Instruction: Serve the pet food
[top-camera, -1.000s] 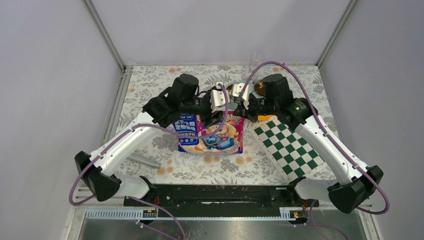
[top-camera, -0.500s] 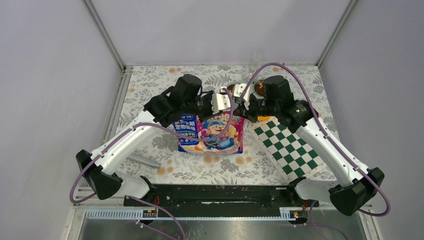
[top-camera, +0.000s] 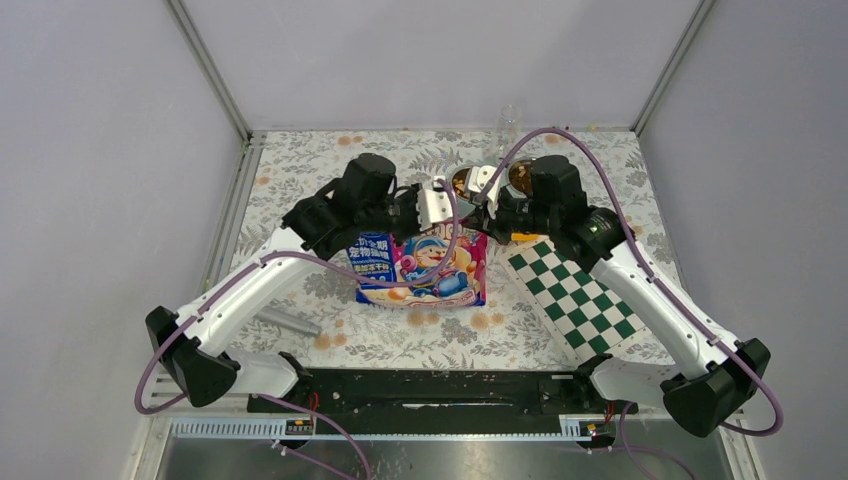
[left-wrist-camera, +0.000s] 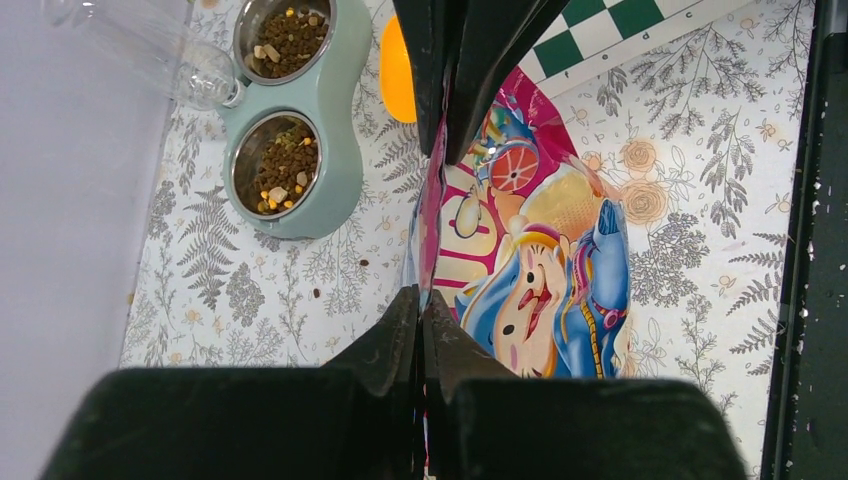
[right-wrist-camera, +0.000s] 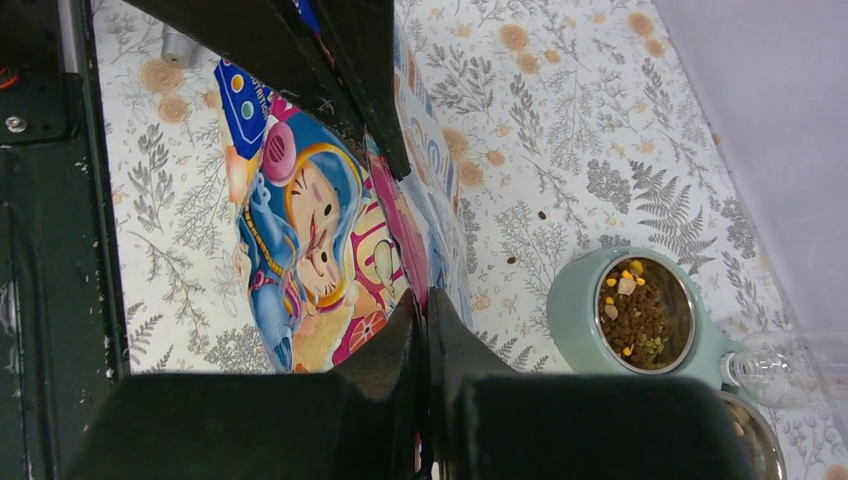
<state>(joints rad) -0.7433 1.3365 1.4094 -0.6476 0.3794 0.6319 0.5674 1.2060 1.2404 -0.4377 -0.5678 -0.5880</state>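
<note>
**A:** Where do we stand?

**B:** Our left pincer (left-wrist-camera: 432, 225) is clenched on the top edge of the bag (left-wrist-camera: 530, 270). Our right pincer (right-wrist-camera: 405, 230) is clamped on that same edge from the other side. The bag sits in the middle of the table (top-camera: 300, 160), held up by those two grips.

**A:** And the pet food?

**B:** We see the pet food (left-wrist-camera: 283, 165) in both steel cups of the green double bowl (left-wrist-camera: 330, 120), near the far edge and just beyond the bag. A few loose pellets (left-wrist-camera: 362, 263) lie on the table between bag and bowl. We cannot see inside the bag, nor tell whether its mouth is open.

**A:** So what worries us?

**B:** The film looks glossy. If we pull unevenly, we judge one grip may slide off, and the bag would swing from the other and spill.

**A:** And if we tip it?

**B:** The cups already look well filled, so a quick pour would likely overshoot and scatter more pellets toward the far edge.

**A:** Anything in the way?

**B:** The orange scoop (left-wrist-camera: 397, 70) lies just beside the bowl, and the clear bottle (left-wrist-camera: 150, 40) stands at the bowl's far end. A swinging bag could knock either one. Our two arms also work very close together, so we risk them bumping.
</note>
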